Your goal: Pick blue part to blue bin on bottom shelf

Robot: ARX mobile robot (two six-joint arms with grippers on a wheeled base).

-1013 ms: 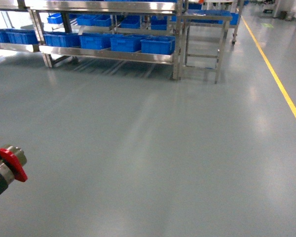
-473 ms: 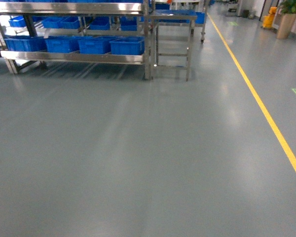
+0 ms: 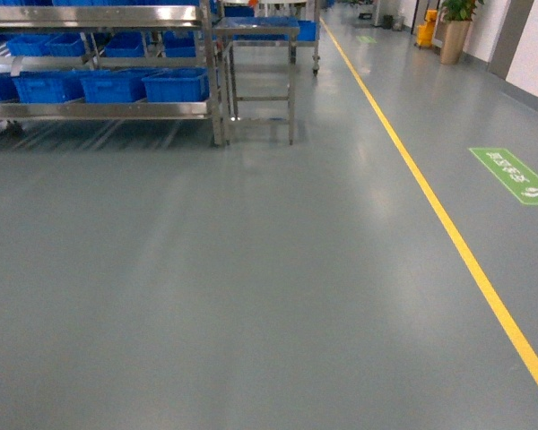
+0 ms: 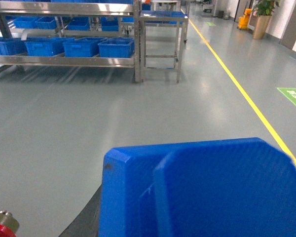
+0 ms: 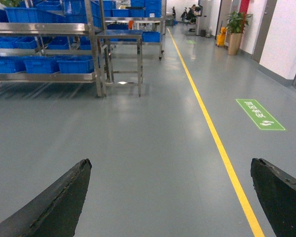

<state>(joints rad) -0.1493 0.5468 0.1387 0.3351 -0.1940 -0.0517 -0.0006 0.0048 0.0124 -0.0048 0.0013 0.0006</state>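
Over on the far left, a stainless-steel rack (image 3: 99, 18) stands against the grey floor (image 3: 251, 269), and its bottom shelf (image 3: 99, 110) carries a row of blue bins (image 3: 99, 86) side by side on flat steel rails. Just beside the rack's right end sits a small steel table (image 3: 260, 31), with more blue bins behind it.

Nearer the robot, the lower right of the left wrist view is filled by a big blue part (image 4: 197, 190) (its edges are rounded and one corner is chamfered), close up against the camera and well apart from the rack. The left gripper's jaws are closed on the part, and a dark finger edge shows at the part's lower left.

Further right, the right gripper (image 5: 170, 197) hangs over bare floor with its two black fingers (image 5: 49, 202) spread wide and nothing between them. A yellow line (image 3: 430, 206) runs along the floor, a green floor marking (image 3: 513, 175) lies beyond it, and a potted plant (image 3: 455, 27) stands by the far wall.
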